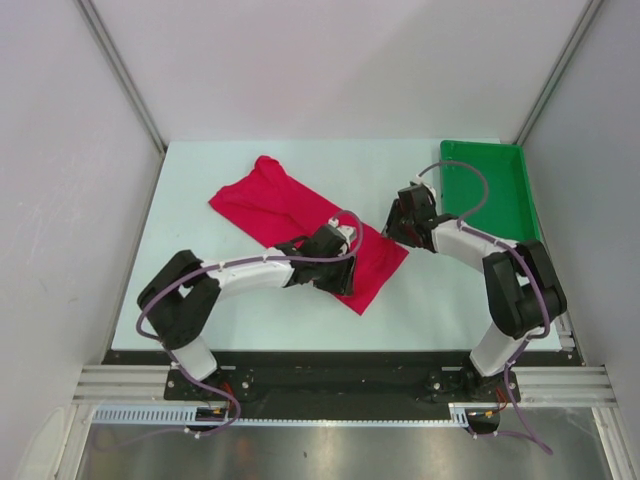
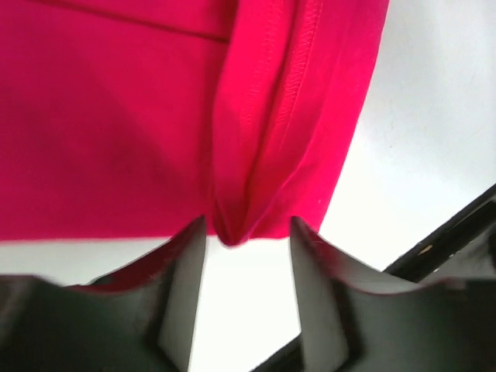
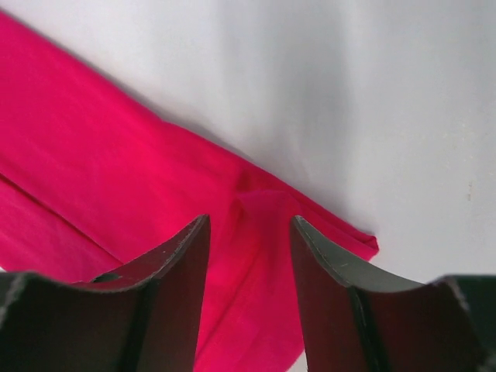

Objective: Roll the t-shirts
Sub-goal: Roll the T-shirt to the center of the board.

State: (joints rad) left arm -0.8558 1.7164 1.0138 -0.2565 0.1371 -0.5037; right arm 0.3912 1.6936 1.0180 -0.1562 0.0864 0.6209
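Across the middle of the pale counter (image 1: 430, 300) lies the crimson t-shirt (image 1: 270, 205), folded into a long band that runs on a slant from the far left toward the near right. Its far end is narrower and a little rumpled; its near end is squared off and flat. All of the cloth rests on the counter, apart from the green tray (image 1: 505, 190), which sits in the far right corner.

The left hand (image 1: 338, 262) is low over the near half of the band, close to its near edge. Seen from the left wrist, its fingers (image 2: 182, 294) stand moderately apart with counter showing between them. A raised crease of the t-shirt (image 2: 116, 116), with a stitched hem running beside it, ends just at the gap between the fingertips. The cloth is not clamped.

The right hand (image 1: 405, 222) is over the band's right corner, between the shirt and the tray. From the right wrist, its fingers (image 3: 174, 294) are likewise parted to a middling width. The t-shirt (image 3: 93, 178) lies beneath them, with a small pucker standing up in the gap. Neither finger presses on that pucker. Past the cloth's pointed corner the counter shows.
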